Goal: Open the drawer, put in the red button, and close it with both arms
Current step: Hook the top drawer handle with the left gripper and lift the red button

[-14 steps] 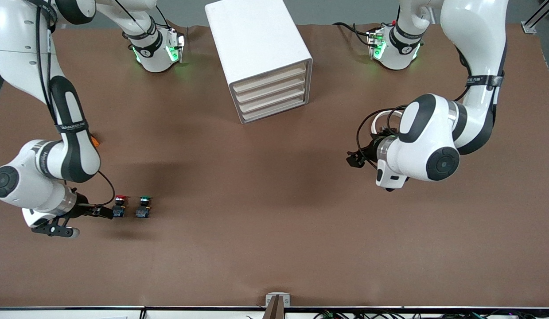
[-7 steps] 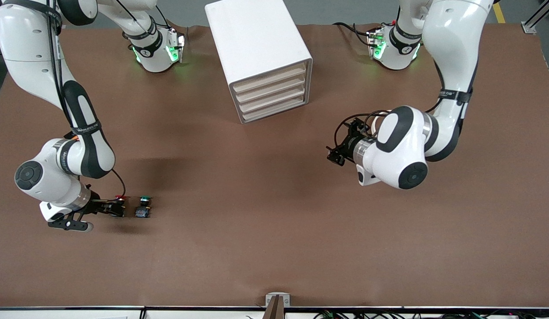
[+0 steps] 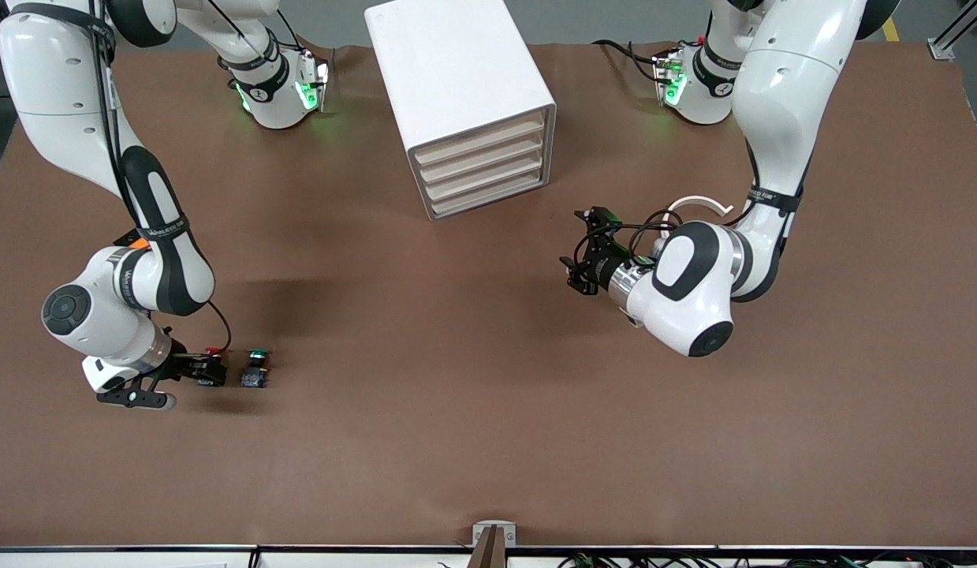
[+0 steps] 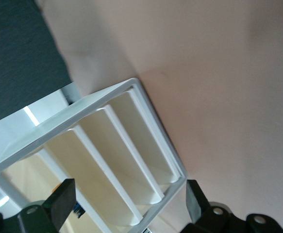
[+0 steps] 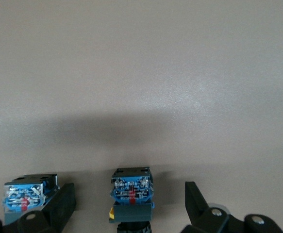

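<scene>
Brown bench (image 3: 488, 442) surface carries everything. The red button (image 5: 131, 190) sits at about eight o'clock on it in the front view, toward the right arm's end, with a green-capped twin (image 3: 257, 369) just beside it, toward the bench centre.

The right tool (image 3: 206, 369) is down at the red button. The right wrist view shows its fingers (image 5: 63, 204) apart, straddling the button's blue base without yet pinching it, and the twin lies just outside one finger.

The left tool (image 3: 573, 272) hangs over bare bench at about three o'clock from centre. Its fingers are also spread, and it faces the white drawer cabinet (image 3: 472, 102) at twelve o'clock. All of the cabinet's drawers look shut.

The step in hand looks like two approaches at once: taking the button and reaching a drawer front. The next move likely calls for closing squarely on the red button without nudging the twin, while the left tool lines up on a thin drawer lip.

Open bench surrounds the cabinet front, and the bench edges are well apart from both tools.
</scene>
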